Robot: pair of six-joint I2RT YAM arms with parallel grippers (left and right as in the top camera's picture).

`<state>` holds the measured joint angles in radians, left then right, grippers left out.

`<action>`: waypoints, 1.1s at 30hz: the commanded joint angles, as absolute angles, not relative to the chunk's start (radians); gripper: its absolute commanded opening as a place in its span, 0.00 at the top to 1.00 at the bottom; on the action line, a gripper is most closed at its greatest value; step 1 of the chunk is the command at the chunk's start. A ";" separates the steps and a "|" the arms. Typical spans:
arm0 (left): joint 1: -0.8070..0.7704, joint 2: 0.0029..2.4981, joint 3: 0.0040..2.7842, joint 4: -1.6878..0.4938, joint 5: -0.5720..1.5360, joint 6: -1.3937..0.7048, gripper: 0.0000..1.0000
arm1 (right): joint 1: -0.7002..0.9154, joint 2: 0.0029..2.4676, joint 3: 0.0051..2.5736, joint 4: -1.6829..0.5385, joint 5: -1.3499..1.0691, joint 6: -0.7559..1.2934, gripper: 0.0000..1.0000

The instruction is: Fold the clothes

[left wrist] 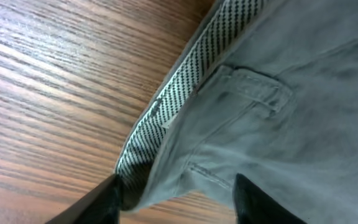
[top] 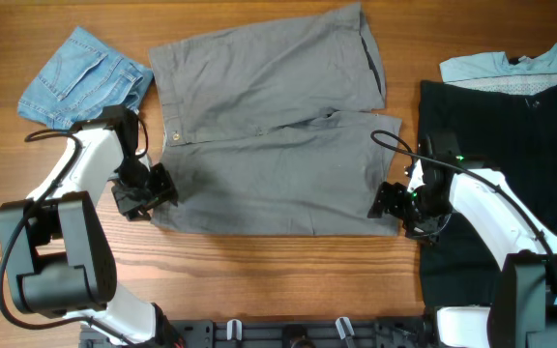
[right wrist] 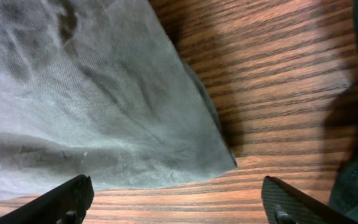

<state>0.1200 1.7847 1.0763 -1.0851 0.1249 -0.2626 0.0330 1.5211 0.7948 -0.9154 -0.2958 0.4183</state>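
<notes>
Grey shorts (top: 269, 135) lie flat mid-frame, no fold visible yet. Left gripper (top: 161, 188) and right gripper (top: 387, 201) gape wide at the lower corners, clamping nothing.

- I see grey shorts (top: 269, 135), plain; waistband lining (left wrist: 194, 71) blk/wht dotted.
- L of grey shorts: denim shorts (top: 80, 77), lt blue.
- R of them: black garment (top: 491, 145).
- Table (top: 259, 280): brown wood grain.

A wooden table (top: 259, 261) bears grey shorts (top: 269, 145), denim shorts (top: 80, 77), black garment (top: 511, 135).

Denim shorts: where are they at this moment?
Overhead view: the denim shorts lie at the far left, right beside the waistband end of the grey shorts.
</notes>
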 commanded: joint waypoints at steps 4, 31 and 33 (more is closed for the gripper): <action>0.128 1.767 0.992 -1.055 0.141 -0.273 0.74 | 0.033 1.522 0.790 -0.917 -0.319 0.422 0.07; 0.147 1.604 1.243 -1.142 0.355 -0.291 0.96 | 0.033 1.522 0.594 -0.763 -0.382 0.561 0.37; 0.147 1.604 1.243 -1.157 0.317 -0.291 0.96 | 0.032 1.522 0.595 -0.698 -0.357 0.561 0.50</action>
